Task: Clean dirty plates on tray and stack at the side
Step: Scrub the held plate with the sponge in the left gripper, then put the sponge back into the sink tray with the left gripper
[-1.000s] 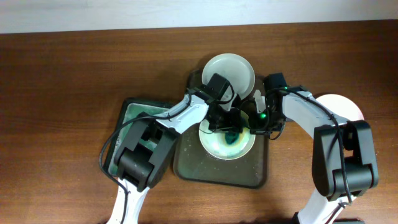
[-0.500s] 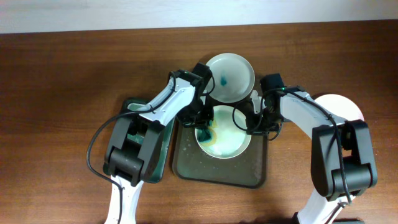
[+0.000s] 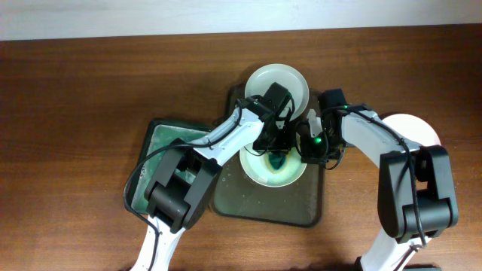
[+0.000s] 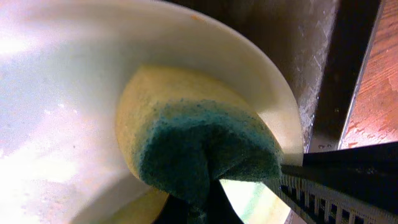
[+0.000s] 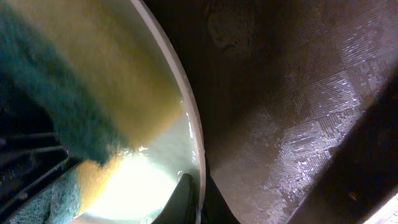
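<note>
The dark tray (image 3: 267, 207) holds a white plate (image 3: 258, 175) with pale teal streaks. My left gripper (image 3: 277, 156) is shut on a yellow and green sponge (image 4: 199, 143) that presses on this plate's (image 4: 62, 93) inside near its right rim. My right gripper (image 3: 307, 147) is shut on the plate's right rim (image 5: 188, 118), one finger inside and one outside. A second white plate (image 3: 292, 78) sits at the tray's back edge, partly hidden by the left arm. A third white plate (image 3: 423, 126) lies on the table at the right, partly under the right arm.
A green basin (image 3: 154, 141) with teal liquid stands left of the tray, under the left arm. The tray floor (image 5: 298, 112) is wet and textured. Brown wooden table (image 3: 75, 90) lies all around.
The left gripper with the sponge swept to the plate's left side half a second ago and has come back to its centre right. The right gripper has kept its hold on the rim.
</note>
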